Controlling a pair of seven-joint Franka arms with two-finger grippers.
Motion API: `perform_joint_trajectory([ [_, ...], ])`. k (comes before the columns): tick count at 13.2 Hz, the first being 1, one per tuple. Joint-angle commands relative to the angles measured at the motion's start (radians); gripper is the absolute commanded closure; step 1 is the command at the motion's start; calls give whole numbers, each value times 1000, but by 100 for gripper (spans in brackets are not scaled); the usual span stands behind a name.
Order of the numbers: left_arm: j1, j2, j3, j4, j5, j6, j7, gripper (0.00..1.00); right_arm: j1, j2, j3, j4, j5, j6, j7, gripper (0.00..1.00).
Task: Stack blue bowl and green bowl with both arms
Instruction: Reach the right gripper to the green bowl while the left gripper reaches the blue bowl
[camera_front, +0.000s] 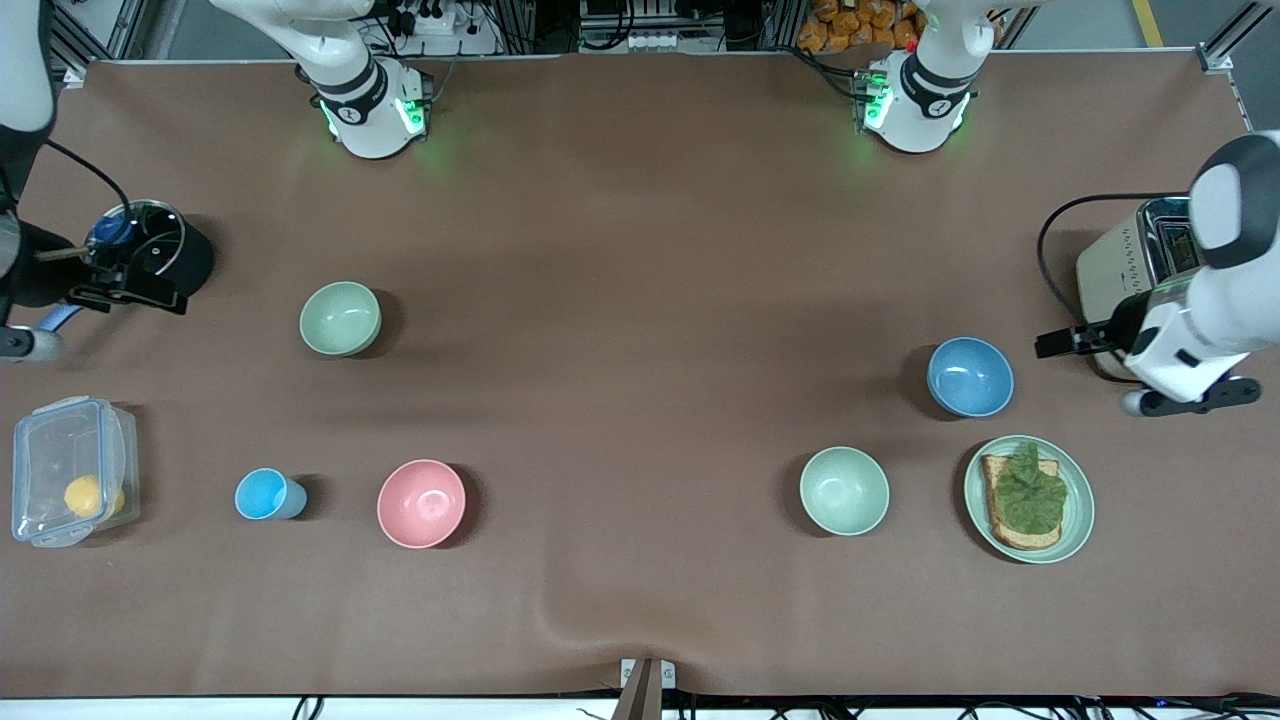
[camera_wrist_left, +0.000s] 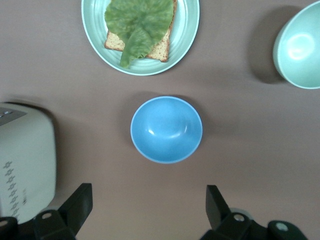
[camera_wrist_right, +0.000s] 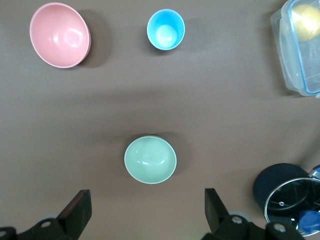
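Brown table (camera_front: 640, 250): one blue bowl (camera_front: 970, 376), two green bowls (camera_front: 340, 318); left pincer (camera_wrist_left: 147, 205), right pincer (camera_wrist_right: 145, 207) wide open, empty.

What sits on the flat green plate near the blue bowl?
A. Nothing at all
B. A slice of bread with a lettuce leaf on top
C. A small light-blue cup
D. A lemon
B. The front view and the left wrist view both show a slice of bread topped with a lettuce leaf on the plate, nearer the front camera than the blue bowl.
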Motion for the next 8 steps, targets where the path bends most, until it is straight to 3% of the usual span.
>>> perform_joint_trajectory([
  [1, 15, -29, -1, -170, 1, 172, 19, 0, -4, -101, 6, -200, 5, 95, -17, 0],
  [5, 47, 80, -1, -254, 21, 375, 25, 0, 50, -95, 9, -341, -9, 195, -24, 0],
  [8, 68, 130, -1, -254, 21, 403, 31, 0, 49, -108, 9, -512, -9, 431, -103, 0],
])
